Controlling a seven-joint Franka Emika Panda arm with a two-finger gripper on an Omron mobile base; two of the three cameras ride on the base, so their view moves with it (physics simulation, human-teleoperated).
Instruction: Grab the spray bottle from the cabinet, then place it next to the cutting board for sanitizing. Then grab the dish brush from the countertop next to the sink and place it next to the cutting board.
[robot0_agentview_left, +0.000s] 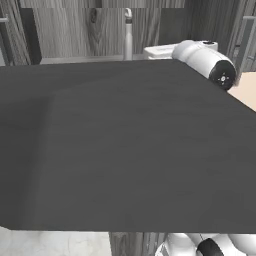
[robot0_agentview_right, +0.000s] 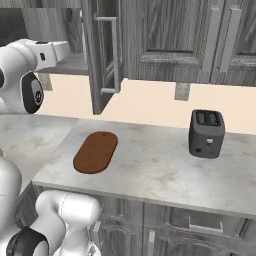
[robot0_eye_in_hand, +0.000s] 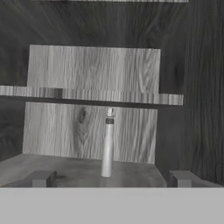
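Before the cabinet (robot0_eye_in_hand: 183, 87) shelf, hand (robot0_eye_in_hand: 111, 178) wide apart, empty; spray bottle (robot0_eye_in_hand: 107, 144) upright between fingertips (robot0_eye_in_hand: 42, 178)

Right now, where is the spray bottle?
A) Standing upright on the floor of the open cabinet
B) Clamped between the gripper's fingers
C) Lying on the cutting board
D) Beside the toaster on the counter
A: in the hand view the spray bottle stands upright on the cabinet floor under the inner shelf, ahead of the open gripper, whose fingertips sit wide apart and clear of it.
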